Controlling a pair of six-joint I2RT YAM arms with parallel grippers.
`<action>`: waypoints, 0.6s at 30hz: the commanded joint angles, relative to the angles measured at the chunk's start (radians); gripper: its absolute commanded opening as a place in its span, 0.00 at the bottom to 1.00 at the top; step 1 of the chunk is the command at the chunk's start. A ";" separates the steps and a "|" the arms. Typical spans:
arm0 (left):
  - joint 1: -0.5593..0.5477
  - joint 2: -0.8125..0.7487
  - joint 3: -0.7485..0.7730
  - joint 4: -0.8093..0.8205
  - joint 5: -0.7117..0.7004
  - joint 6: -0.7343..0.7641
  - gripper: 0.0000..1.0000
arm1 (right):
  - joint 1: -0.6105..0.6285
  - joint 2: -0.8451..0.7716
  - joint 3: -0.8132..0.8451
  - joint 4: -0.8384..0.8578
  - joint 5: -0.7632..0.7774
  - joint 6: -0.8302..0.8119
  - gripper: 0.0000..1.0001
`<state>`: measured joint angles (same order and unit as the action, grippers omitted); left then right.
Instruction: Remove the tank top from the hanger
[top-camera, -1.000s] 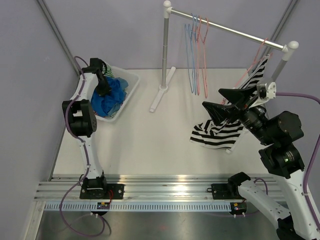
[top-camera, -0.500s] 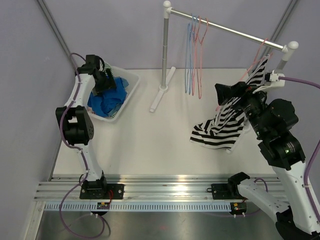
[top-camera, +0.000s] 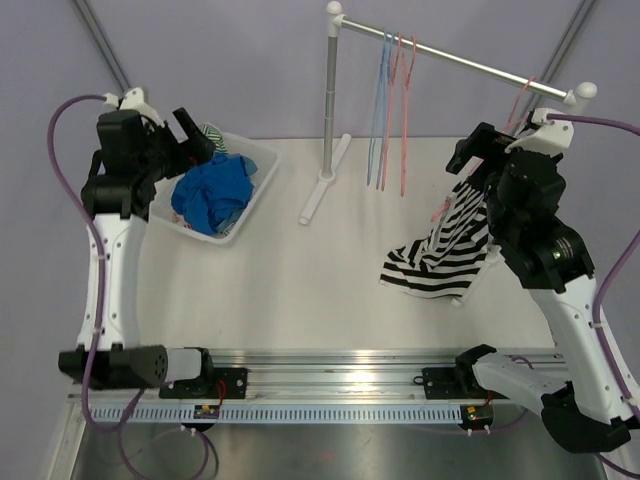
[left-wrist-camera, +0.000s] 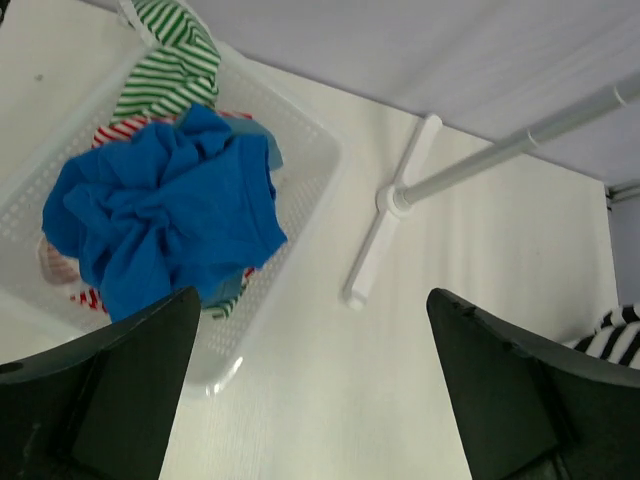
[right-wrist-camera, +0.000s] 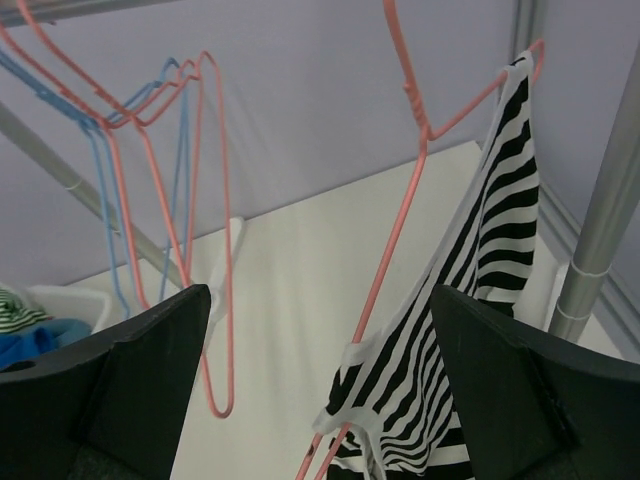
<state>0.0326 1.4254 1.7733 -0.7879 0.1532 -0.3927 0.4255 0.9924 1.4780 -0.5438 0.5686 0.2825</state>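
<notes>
The black-and-white striped tank top (top-camera: 440, 255) hangs from a steeply tilted pink hanger (right-wrist-camera: 402, 225) at the right end of the rail. Its lower part lies bunched on the table. In the right wrist view the tank top (right-wrist-camera: 490, 290) clings to the hanger's upper end and to its lower wire. My right gripper (top-camera: 478, 152) is open, high up beside the hanger. Its fingers frame the wire and the striped edge without touching them (right-wrist-camera: 320, 295). My left gripper (top-camera: 190, 135) is open and empty, raised above the basket's far left (left-wrist-camera: 312, 295).
A white basket (top-camera: 262, 165) at the back left holds a crumpled blue garment (top-camera: 212, 192) over striped clothes. The rack's post (top-camera: 331, 90) and foot (top-camera: 325, 180) stand at the back centre, with its rail (top-camera: 460, 60) running right. Several empty blue and pink hangers (top-camera: 390, 110) hang on the rail.
My left gripper has opened and lifted away from the basket, leaving the blue garment inside. The right arm has swung back towards the rail and hanger.
</notes>
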 joint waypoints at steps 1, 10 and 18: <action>-0.017 -0.263 -0.212 0.041 0.031 0.009 0.99 | 0.002 0.055 0.064 -0.056 0.152 0.011 0.99; -0.056 -0.589 -0.705 0.156 0.123 0.066 0.99 | 0.004 0.120 0.001 0.047 0.273 -0.025 1.00; -0.106 -0.615 -0.810 0.164 0.054 0.103 0.99 | -0.002 0.221 0.005 0.134 0.387 -0.118 0.92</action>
<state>-0.0544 0.8227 0.9466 -0.6945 0.2165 -0.3256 0.4255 1.1862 1.4700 -0.4854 0.8539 0.2070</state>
